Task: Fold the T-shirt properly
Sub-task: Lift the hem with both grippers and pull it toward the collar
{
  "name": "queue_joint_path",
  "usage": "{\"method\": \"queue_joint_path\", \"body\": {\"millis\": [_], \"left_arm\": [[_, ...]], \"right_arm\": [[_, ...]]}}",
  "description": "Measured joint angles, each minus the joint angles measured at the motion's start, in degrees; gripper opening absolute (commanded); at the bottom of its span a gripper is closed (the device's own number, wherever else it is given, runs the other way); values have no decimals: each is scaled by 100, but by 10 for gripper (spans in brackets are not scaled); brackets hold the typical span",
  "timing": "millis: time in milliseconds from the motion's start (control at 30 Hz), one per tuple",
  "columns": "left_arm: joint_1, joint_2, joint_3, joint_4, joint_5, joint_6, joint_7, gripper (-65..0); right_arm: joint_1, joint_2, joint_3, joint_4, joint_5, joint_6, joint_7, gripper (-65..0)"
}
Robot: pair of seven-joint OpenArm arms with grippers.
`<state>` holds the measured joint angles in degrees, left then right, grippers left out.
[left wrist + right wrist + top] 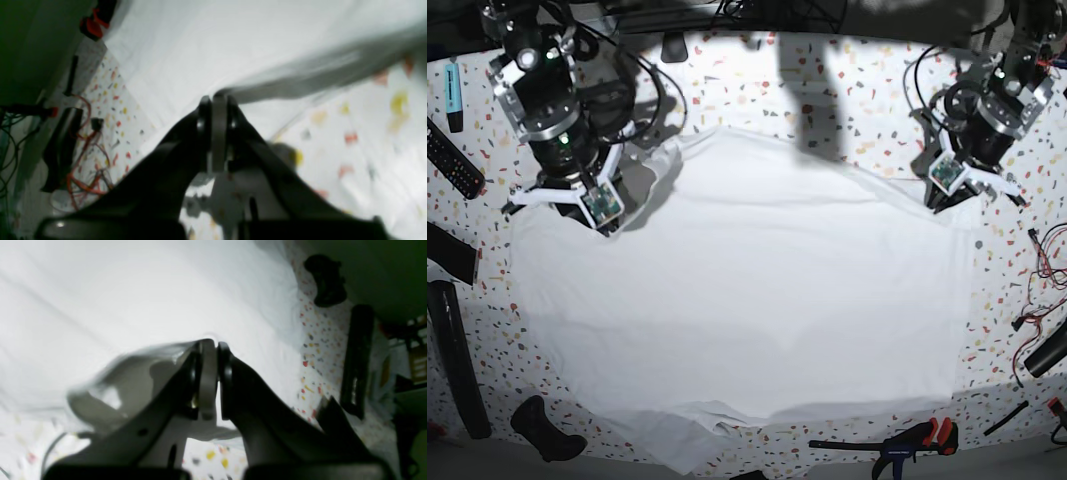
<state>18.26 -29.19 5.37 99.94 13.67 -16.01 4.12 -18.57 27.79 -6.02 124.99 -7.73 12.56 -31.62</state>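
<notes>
The T-shirt lies spread wide and mostly flat across the middle of the surface, a big soft sheet of plain white cloth with shallow creases. Its near edge is rumpled, with a loose flap hanging toward the front. The surface is white and smooth, scattered with small red, yellow and grey flecks.

The left tool is at the shirt's far corner on the right of the base view. Its dark, curved fingers are pressed together on a thin fold of the white cloth, which stretches taut away from the tips in a blurred grey-white band. The right tool is at the opposite far corner, also clamped on the T-shirt; a bunched, shadowed pocket of fabric bulges beside its fingers.

Around the cloth lie a black remote at one edge and a clamp with red-and-black handles near the front. Tangled red wires lie on the speckled surface beside the left arm.
</notes>
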Motion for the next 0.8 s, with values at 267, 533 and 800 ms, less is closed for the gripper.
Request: {"method": "queue_joint_path", "body": {"millis": [267,533,800], "left_arm": [[-446,175,0,0,-608,24,52,-650],[-509,175,0,-7,-608,20,57,-650],[-511,175,0,-9,-605,20,551,-650]], "right_arm": [[538,-542,2,-2,-9,-9,0,-650],[549,-568,2,0,588,-11,-562,-650],[487,-374,2,0,623,-11,-632,-650]]}}
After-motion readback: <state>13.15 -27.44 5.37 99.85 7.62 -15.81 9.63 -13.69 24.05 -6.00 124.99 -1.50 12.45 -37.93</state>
